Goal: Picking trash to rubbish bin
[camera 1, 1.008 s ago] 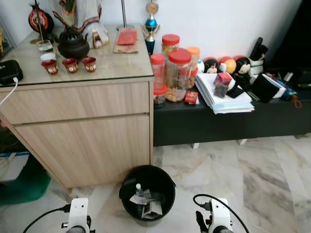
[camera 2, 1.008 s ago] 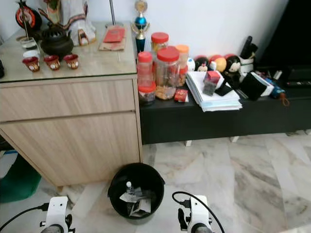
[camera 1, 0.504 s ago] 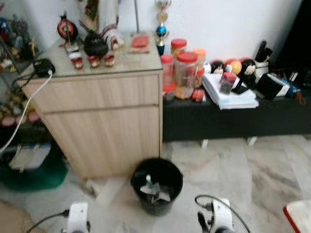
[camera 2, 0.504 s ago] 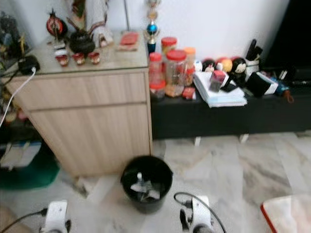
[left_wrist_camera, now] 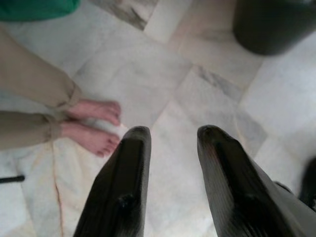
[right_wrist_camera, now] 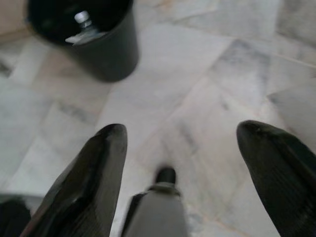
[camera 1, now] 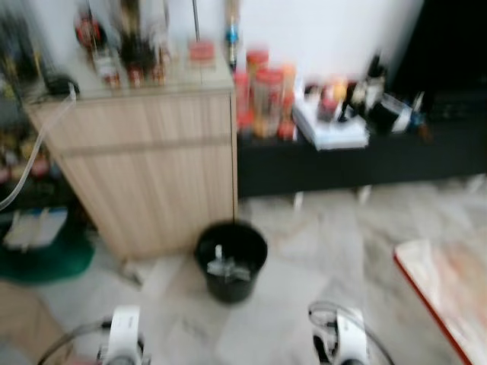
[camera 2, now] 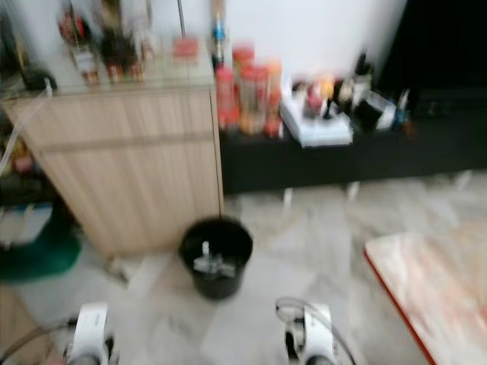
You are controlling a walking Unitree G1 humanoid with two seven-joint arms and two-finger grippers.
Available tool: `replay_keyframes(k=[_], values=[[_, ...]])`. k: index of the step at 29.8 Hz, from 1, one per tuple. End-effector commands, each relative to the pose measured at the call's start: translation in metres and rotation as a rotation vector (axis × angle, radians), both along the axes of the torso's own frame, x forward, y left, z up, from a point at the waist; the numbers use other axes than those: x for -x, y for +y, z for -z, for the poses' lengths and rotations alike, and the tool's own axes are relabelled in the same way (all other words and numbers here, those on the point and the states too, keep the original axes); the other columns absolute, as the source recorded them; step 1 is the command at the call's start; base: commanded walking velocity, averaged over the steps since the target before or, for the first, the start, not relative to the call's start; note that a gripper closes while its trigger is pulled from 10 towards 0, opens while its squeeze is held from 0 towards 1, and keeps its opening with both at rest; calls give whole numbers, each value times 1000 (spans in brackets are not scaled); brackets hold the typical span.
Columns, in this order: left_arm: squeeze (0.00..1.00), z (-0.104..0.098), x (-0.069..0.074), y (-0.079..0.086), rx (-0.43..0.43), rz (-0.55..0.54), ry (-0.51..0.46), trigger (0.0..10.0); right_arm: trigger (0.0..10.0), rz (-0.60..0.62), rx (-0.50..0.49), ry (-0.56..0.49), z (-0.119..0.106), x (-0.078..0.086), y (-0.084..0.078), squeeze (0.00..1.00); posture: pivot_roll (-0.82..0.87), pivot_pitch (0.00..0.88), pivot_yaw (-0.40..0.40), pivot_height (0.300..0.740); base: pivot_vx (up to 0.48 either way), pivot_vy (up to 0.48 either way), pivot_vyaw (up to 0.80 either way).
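Observation:
A black rubbish bin [camera 1: 230, 261] stands on the marble floor in front of the wooden cabinet. Inside it lie a small clear bottle [right_wrist_camera: 83, 19] and crumpled paper [camera 1: 222, 268]. Both arms hang low at the bottom of the eye views, well short of the bin. My left gripper [left_wrist_camera: 174, 133] points down at bare floor, open with nothing between its fingers; the bin's wall [left_wrist_camera: 276, 27] shows beyond it. My right gripper [right_wrist_camera: 183, 129] is wide open over the floor, with the bin [right_wrist_camera: 94, 47] ahead of it. The eye views are blurred.
A wooden cabinet [camera 1: 152, 152] and a low black bench [camera 1: 365, 156] with jars and papers line the wall. A red-edged flat object [camera 1: 449, 281] lies at the right. A green item [camera 1: 46, 255] sits left. A person's bare feet [left_wrist_camera: 94, 126] stand beside my left gripper.
The whole picture has shifted and blurred: the camera has drawn back from the bin and cabinet. The red-edged object has come further into view at the right.

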State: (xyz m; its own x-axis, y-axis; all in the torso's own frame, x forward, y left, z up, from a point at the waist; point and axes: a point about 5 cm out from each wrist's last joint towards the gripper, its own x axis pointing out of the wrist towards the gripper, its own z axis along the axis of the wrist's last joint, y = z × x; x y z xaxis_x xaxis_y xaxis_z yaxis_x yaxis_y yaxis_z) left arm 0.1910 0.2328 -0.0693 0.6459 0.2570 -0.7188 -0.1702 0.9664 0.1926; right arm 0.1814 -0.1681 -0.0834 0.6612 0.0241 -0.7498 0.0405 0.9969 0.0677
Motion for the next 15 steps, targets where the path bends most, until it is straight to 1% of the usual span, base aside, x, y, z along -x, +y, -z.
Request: replay_keyframes(k=[1,15], values=[[0,1,-1,-3,9,-2,5,10000,10000,4,14,-13,-3,-5,-5,0,-50,0,-16,740,-285,0,0],[0,1,-1,-4,9,-3,5,10000,10000,3,14,-12,-3,-5,-5,0,-52,0,-17,740,-287,0,0]])
